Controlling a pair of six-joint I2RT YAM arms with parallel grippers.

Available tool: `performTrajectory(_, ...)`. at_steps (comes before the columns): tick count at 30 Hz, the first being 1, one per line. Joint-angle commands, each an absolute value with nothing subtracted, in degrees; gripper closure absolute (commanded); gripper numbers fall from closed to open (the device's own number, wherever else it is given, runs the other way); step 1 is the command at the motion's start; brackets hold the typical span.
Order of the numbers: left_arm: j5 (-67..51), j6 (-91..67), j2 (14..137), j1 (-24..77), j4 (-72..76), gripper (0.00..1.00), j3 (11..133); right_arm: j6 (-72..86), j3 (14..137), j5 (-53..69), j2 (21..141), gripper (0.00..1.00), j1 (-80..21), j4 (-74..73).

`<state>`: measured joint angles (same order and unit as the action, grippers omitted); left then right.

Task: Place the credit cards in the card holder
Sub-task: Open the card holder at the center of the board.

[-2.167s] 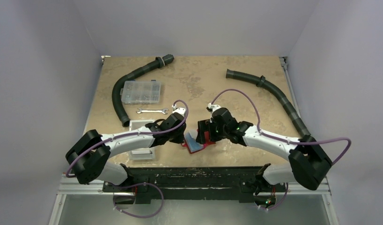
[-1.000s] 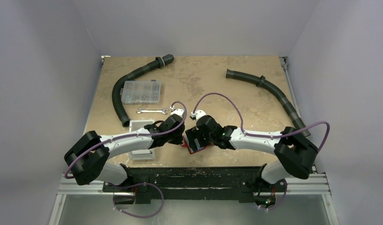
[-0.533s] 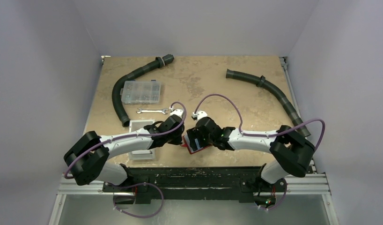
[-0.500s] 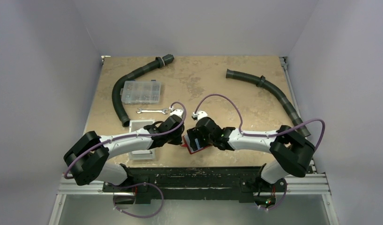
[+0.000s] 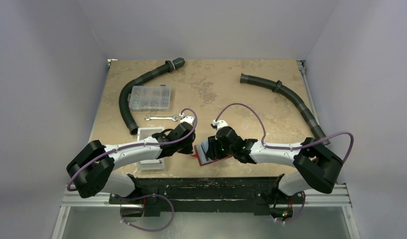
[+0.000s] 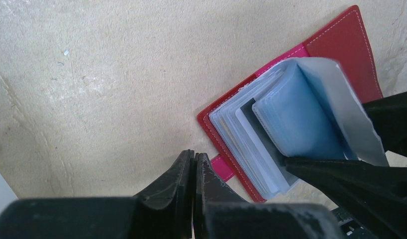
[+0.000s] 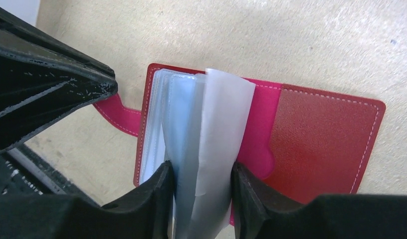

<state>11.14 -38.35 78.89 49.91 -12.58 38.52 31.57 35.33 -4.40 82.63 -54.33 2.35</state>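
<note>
At the left of the table [image 5: 216,84], a black corrugated hose [image 5: 126,102] curves around a clear compartment box [image 5: 150,97]. Nearer the bases, a white bin [image 5: 151,164] lies partly under the left arm, and a wrench [image 5: 161,118] lies just in front of the box. The left gripper [image 6: 194,162] is near the table centre at the front edge. Its jaws are clenched together with nothing visible between them, and its tips are just beside the pink snap tab [image 6: 220,163]. Whether they touch the tab cannot be determined. The card holder [image 6: 346,55] lies open and flat on the table between the two grippers, red cover down, with its clear sleeves [image 6: 241,144] fanned upward. The right gripper [image 7: 201,169] is grasping a raised bundle of these sleeves. The gripped leaves look light blue. A second black hose [image 5: 291,97] lies at the far right.
</note>
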Motion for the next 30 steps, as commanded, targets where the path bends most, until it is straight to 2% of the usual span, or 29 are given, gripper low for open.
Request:
performTrajectory(1,9.75,-37.11,76.17,49.99,-13.19,1.00,41.63,34.49,32.25,2.86,79.98,0.72,-51.30,8.43)
performTrajectory(7,6.15,-38.07,73.84,49.92,-14.38,0.73,46.93,35.52,30.47,7.78,78.58,0.75,-47.89,10.51)
performTrajectory(10,3.53,-39.51,73.55,49.92,-12.01,0.69,47.64,36.65,29.19,10.61,78.30,0.75,-45.97,12.47)
performTrajectory(11,2.62,-39.83,74.06,49.94,-10.69,0.71,47.49,36.87,28.92,11.13,78.45,0.75,-45.59,12.90)
performTrajectory(12,1.73,-40.23,75.07,49.92,-9.62,0.76,47.34,36.99,28.77,11.47,78.60,0.75,-45.31,13.27)
performTrajectory(13,0.97,-40.47,76.43,49.92,-8.98,0.87,47.34,36.96,28.62,11.63,78.87,0.75,-45.19,13.58)
performTrajectory(16,-1.57,-40.99,80.81,49.92,-7.22,0.99,47.12,37.28,28.13,11.99,78.98,0.75,-44.92,14.07)
performTrajectory(30,-4.91,-47.50,87.46,49.97,4.48,1.00,39.54,38.91,27.07,12.96,78.29,0.75,-44.17,15.30)
